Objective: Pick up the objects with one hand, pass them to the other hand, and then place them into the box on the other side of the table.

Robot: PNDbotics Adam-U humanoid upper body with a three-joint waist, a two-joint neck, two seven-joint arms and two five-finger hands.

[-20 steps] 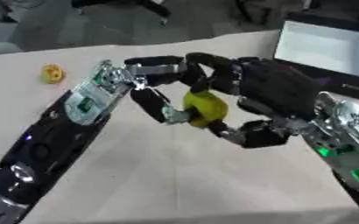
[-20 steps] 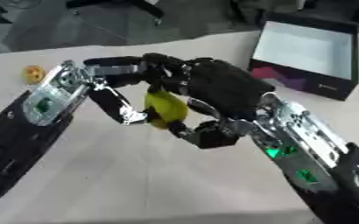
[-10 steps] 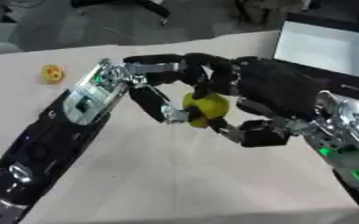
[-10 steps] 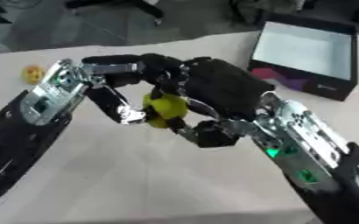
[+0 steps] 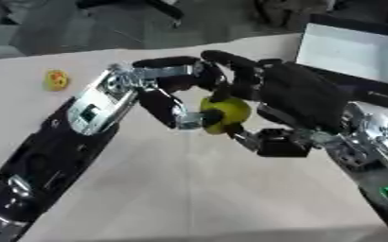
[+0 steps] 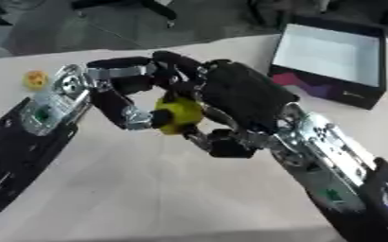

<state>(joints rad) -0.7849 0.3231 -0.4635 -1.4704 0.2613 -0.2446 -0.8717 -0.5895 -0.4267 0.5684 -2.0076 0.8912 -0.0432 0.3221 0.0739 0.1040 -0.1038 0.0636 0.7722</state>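
Observation:
A yellow-green ball (image 5: 227, 113) hangs above the middle of the table, caught between both hands. My left hand (image 5: 152, 86) comes in from the lower left. Its fingers arch over the ball's top and its thumb presses the ball's left side. My right hand (image 5: 301, 97) reaches in from the right, with fingers curled over the ball from above and the thumb (image 5: 272, 142) under it. The open black box (image 5: 381, 92) with a white inside stands at the far right. A small yellow-orange object (image 5: 56, 79) lies on the table at the far left.
The pale table (image 5: 189, 198) runs bare toward the near edge below the arms. Beyond the table's far edge there is dark floor with chair legs (image 5: 160, 7).

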